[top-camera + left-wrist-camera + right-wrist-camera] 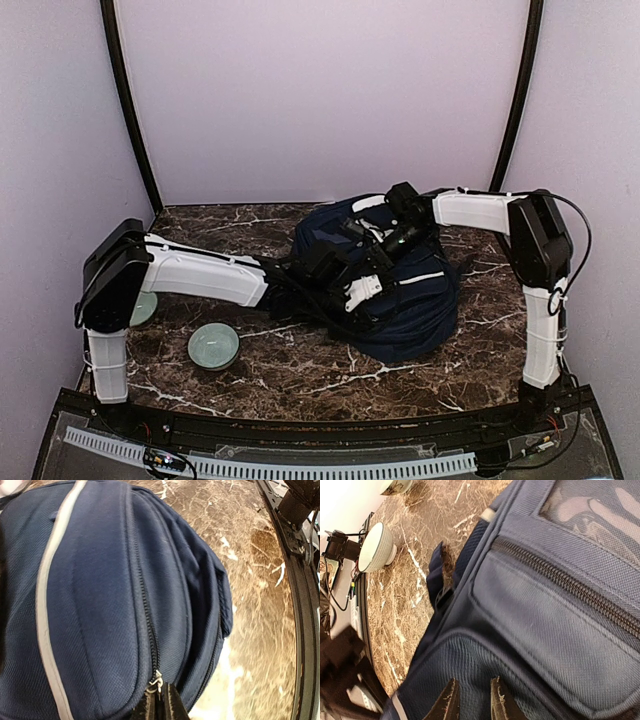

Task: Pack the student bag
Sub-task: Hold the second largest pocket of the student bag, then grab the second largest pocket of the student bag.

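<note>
The student bag (405, 300), navy-blue with pale stripe trim, lies right of the table's middle. It fills the left wrist view (100, 605) and the right wrist view (545, 620). My left gripper (362, 290) is over the bag's near-left side. It is shut (160, 702) on the small metal zipper pull (157, 682) at the end of a closed zipper. My right gripper (397, 237) is on the bag's far top. Its fingertips (449, 700) stand a narrow gap apart, pinching a ridge of the bag's fabric (472, 702). A closed pocket zipper (560, 580) runs nearby.
A pale green bowl (213, 347) sits on the marble table (300, 375) at the front left, also seen in the right wrist view (375, 547). A second bowl (143, 307) is partly hidden under my left arm. Black frame rails run along the front edge.
</note>
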Tool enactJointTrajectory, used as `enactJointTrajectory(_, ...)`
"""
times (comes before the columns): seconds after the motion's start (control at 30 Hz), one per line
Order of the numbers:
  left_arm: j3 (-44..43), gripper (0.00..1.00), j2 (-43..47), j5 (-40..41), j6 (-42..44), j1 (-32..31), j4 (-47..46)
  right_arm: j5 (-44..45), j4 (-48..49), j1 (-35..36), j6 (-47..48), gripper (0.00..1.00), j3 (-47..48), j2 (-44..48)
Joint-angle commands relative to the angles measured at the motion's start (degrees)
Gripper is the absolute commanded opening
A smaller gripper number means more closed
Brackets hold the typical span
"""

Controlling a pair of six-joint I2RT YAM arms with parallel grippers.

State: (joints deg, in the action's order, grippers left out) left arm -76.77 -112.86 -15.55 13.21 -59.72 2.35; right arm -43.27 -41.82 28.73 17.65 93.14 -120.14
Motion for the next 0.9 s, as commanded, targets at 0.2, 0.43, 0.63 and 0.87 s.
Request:
enactJointTrajectory(0.2,-13.3,0.03,-9.6,-8.9,-4.9,-5.1,-5.6,6.0,0.5,-0.3,-0.9,0.23,-0.4,-3.4)
enactJointTrajectory(0.43,-14.5,0.15,-12.3,-4.9,-7.6,-7.1,-11.2,4.8,-1.7,-0.9,0.1,0.22,0.8,-0.8)
enactJointTrajectory(0.63,-10.1,0.41,-4.7,-0.5,-0.9,-7.7,-2.1,4.8,-3.1,-3.4,1.9,0.28,-2.3,11.2)
enactJointTrajectory(0.87,-2.5,0.48,5.8,7.6,6.9,-7.7,6.7,10.7,-2.7,-7.4,4.1,0.33,-12.7,24.4)
